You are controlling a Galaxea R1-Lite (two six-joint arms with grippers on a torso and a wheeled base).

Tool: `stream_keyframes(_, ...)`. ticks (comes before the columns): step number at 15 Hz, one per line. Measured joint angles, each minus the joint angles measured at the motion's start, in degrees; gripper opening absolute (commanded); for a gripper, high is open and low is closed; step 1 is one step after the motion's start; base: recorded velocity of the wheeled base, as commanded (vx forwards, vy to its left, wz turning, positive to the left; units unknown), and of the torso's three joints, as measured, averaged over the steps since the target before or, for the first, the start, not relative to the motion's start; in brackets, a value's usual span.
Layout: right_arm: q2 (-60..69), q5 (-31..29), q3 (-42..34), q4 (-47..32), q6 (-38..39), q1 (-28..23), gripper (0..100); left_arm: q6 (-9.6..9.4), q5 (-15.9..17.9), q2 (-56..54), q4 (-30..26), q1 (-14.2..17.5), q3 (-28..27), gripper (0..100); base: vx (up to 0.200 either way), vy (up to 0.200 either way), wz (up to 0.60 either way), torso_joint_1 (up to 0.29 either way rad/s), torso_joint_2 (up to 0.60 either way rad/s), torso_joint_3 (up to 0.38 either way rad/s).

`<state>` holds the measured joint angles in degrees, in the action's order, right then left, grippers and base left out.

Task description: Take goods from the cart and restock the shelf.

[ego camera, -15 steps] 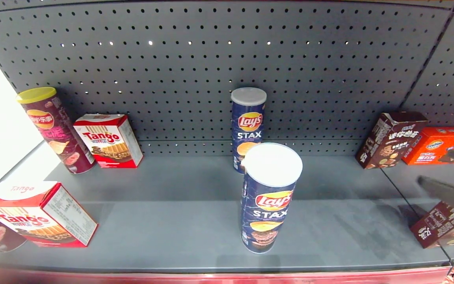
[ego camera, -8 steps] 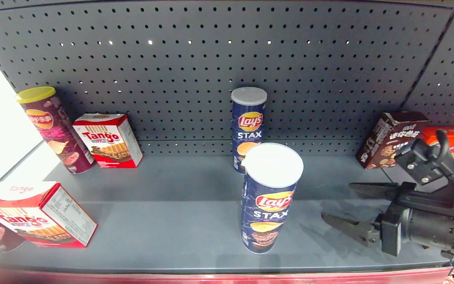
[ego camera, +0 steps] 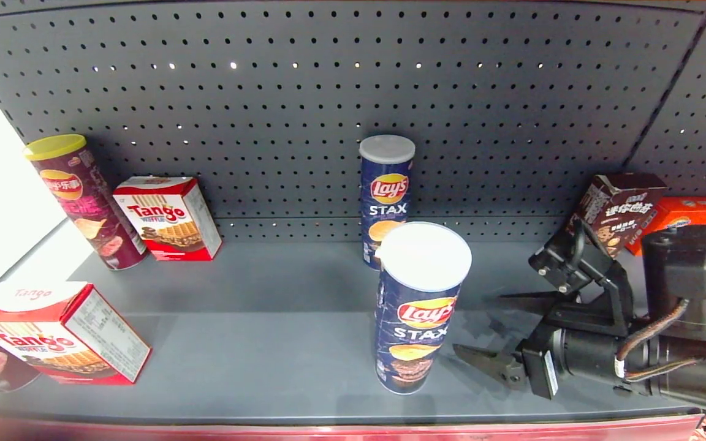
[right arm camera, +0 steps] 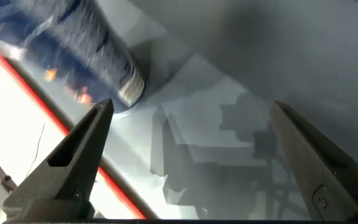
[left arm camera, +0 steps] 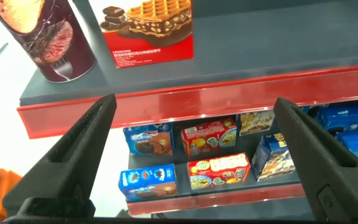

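**Right arm swings in over the shelf, claw empty**

The grey shelf (ego camera: 267, 343) and its pegboard back (ego camera: 328, 92) span the head view, with a red edge strip (ego camera: 328, 429) along the front.

The change is on the right. A second ago only two dark finger ends showed at that edge. Now the right gripper (ego camera: 478, 323) and its wrist lie low across the shelf board, and half a second has brought them clearly nearer the front blue can (ego camera: 417, 306). The jaws stand wide apart with nothing between them, pointing at the can's lower half — near it, not touching.

That can stands upright close to the front edge, with the rear blue can (ego camera: 385, 196) behind it by the pegboard. Neither has shifted. In the right wrist view the front can (right arm camera: 98, 50) lies just beyond one finger of the spread claw (right arm camera: 191, 107).

Since the can is already on the shelf, this looks like an approach to grip or reposition it, not a fresh delivery — a guess only.

The left gripper (left arm camera: 194, 101) hangs spread and empty out in front of the red strip, with the maroon can (left arm camera: 48, 43) and a wafer box (left arm camera: 148, 31) above it.

The brown box (ego camera: 616, 211) and orange box (ego camera: 696, 214) sit behind the right arm.
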<state>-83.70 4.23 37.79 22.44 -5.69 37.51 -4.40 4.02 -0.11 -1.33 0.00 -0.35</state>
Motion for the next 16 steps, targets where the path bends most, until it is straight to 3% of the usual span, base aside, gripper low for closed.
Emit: stream_keyframes(16,-6.0,-0.2,3.8,1.3,0.0,0.7,100,0.09,0.1,0.0,0.0,0.0,0.0,100,0.0,0.0,0.0,0.0,0.0,0.0)
